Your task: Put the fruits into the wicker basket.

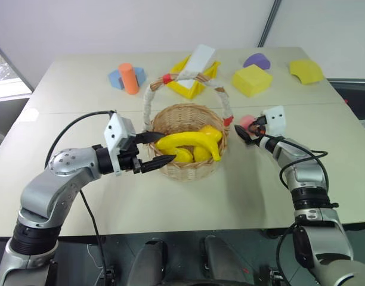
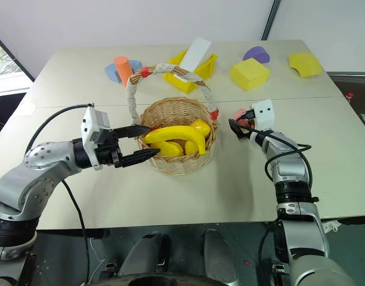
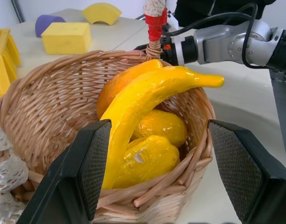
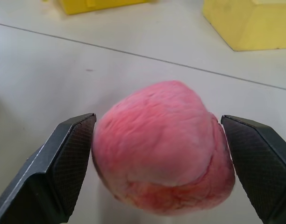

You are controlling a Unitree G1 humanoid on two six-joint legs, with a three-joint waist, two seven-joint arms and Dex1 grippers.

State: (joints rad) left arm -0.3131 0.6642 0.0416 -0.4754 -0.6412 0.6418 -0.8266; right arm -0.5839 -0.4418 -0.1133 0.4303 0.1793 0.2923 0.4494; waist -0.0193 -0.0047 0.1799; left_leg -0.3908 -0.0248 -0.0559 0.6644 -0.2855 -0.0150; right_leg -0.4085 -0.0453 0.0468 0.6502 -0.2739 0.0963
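Observation:
The wicker basket (image 1: 170,116) stands mid-table with its white, red-banded handle arching over it. Inside lie a long yellow banana (image 1: 188,140), small yellow fruits (image 3: 159,128) and an orange one (image 3: 120,85). My left gripper (image 1: 169,147) is open at the basket's left side, both fingertips above the rim. To the right of the basket the pink peach (image 4: 157,144) rests on the table. My right gripper (image 4: 157,121) is open around it, its fingers (image 4: 70,158) close at both sides of the peach.
Behind the basket are a yellow plastic bin (image 1: 181,88) holding a white block, an orange cylinder (image 1: 129,78) on a blue piece, a yellow foam block (image 1: 251,80), a purple piece (image 1: 256,60) and a yellow arc (image 1: 306,71).

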